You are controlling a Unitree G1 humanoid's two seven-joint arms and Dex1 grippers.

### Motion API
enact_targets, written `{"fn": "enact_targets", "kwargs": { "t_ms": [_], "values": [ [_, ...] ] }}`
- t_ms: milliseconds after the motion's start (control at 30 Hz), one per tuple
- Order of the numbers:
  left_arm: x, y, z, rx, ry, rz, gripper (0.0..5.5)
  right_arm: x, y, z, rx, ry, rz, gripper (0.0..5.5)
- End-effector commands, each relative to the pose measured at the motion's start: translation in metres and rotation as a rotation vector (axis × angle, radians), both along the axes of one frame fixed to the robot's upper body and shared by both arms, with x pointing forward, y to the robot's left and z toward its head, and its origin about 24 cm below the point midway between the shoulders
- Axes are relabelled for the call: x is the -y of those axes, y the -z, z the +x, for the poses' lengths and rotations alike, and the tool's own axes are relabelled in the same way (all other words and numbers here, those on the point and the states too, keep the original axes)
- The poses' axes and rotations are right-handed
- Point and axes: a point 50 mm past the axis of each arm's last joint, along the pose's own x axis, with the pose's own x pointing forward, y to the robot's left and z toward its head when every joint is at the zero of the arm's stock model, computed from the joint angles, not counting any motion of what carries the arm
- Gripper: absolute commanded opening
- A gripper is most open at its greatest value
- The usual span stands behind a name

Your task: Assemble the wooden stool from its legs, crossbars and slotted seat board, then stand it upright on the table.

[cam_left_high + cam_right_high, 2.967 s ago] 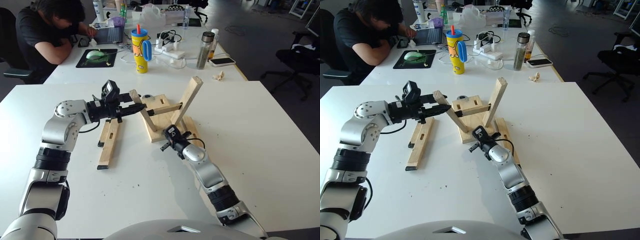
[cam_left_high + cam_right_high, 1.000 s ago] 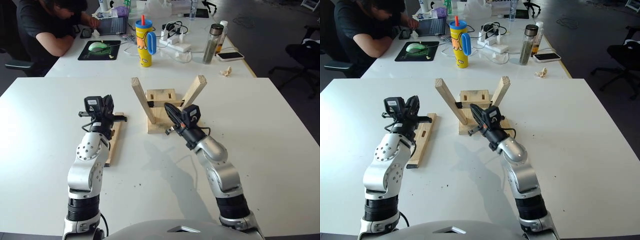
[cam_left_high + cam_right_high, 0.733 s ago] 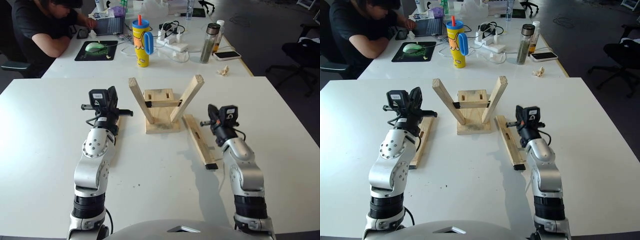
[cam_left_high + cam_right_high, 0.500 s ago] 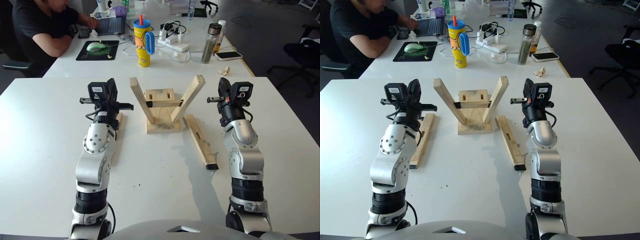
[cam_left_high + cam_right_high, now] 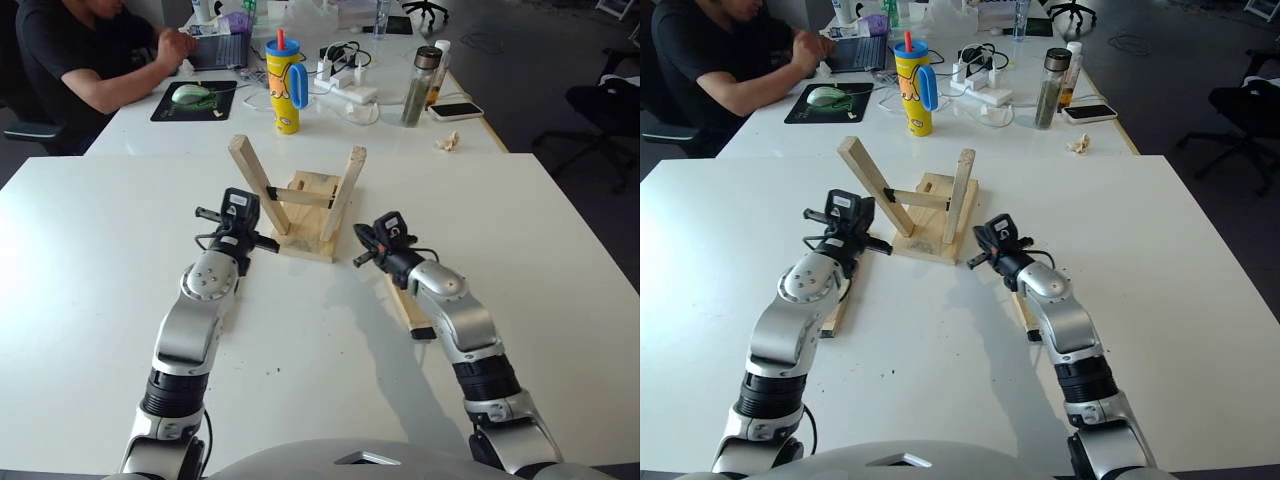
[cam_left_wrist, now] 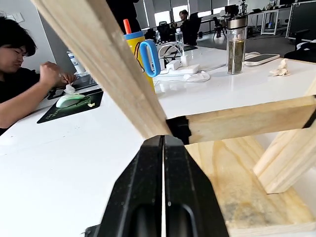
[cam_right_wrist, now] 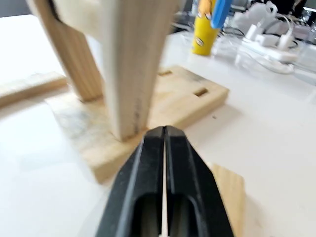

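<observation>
The seat board lies flat on the white table, at about 12 o'clock from the robot. 2 legs are already socketed in it and splay upward. The left upright leg leans toward 10 o'clock and the right upright leg toward 1 o'clock. 1 crossbar bridges them.

The left gripper sits at the board's 9 o'clock edge with its fingers pressed together on nothing, aimed at the leg-and-crossbar joint. The right gripper sits at the board's 4 o'clock corner, also closed flat and empty, its tips pointing at the foot of the right upright leg.

2 more legs lie flat on the table. The right loose leg is beneath the right forearm and the left loose leg beneath the left forearm.

The parts look like bare softwood, so they are probably light, rigid and dry enough to grip without slipping. The joints seem to be press fits, so lifting the half-built frame by 1 leg could pull it loose. A safer hold is likely across a loose leg's narrow faces near mid-length. The other gripper could then pin the board's edge during insertion.
</observation>
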Motion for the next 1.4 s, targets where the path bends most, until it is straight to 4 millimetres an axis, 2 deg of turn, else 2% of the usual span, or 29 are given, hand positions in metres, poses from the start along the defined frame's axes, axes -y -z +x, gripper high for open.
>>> {"fn": "enact_targets", "kwargs": {
  "t_ms": [33, 133, 233, 300, 400, 533, 600, 733, 833, 967, 1100, 1267, 1400],
  "values": [
    [-0.019, 0.015, 0.002, -0.124, 0.076, 0.083, 0.03, 0.003, -0.027, 0.037, 0.135, 0.010, -0.002, 0.00],
    [-0.018, 0.027, 0.001, -0.263, 0.283, 0.179, 0.03, -0.008, -0.042, 0.055, 0.214, -0.046, 0.055, 0.00],
    [-0.024, 0.029, 0.003, -0.344, 0.391, 0.210, 0.03, -0.027, -0.055, 0.070, 0.280, -0.151, 0.099, 0.00],
    [-0.028, 0.028, 0.005, -0.384, 0.441, 0.234, 0.03, -0.039, -0.059, 0.072, 0.301, -0.282, 0.112, 0.00],
    [-0.035, 0.026, 0.006, -0.413, 0.469, 0.269, 0.03, -0.053, -0.060, 0.065, 0.315, -0.500, 0.123, 0.00],
    [-0.051, 0.022, 0.011, -0.428, 0.437, 0.296, 0.03, -0.069, -0.057, 0.045, 0.309, -0.748, 0.115, 0.00],
    [-0.056, 0.022, 0.010, -0.443, 0.439, 0.308, 0.03, -0.080, -0.055, 0.036, 0.310, -0.802, 0.112, 0.00],
    [-0.051, 0.028, 0.006, -0.472, 0.474, 0.287, 0.03, -0.098, -0.057, 0.020, 0.328, -0.831, 0.120, 0.00],
    [-0.053, 0.030, 0.004, -0.477, 0.460, 0.266, 0.03, -0.090, -0.056, 0.026, 0.321, -0.707, 0.072, 0.00],
    [-0.059, 0.024, 0.005, -0.469, 0.460, 0.247, 0.03, -0.044, -0.029, 0.046, 0.228, -0.488, -0.198, 0.00],
    [-0.064, 0.019, -0.007, -0.513, 0.556, 0.224, 0.03, -0.015, -0.005, 0.054, 0.151, -0.437, -0.441, 0.00],
    [-0.049, 0.018, -0.024, -0.558, 0.725, 0.174, 0.03, -0.012, 0.010, 0.059, 0.090, -0.470, -0.528, 0.00],
    [-0.032, 0.024, -0.032, -0.569, 0.776, 0.168, 0.03, -0.013, 0.014, 0.061, 0.073, -0.505, -0.582, 0.00]
  ]
}}
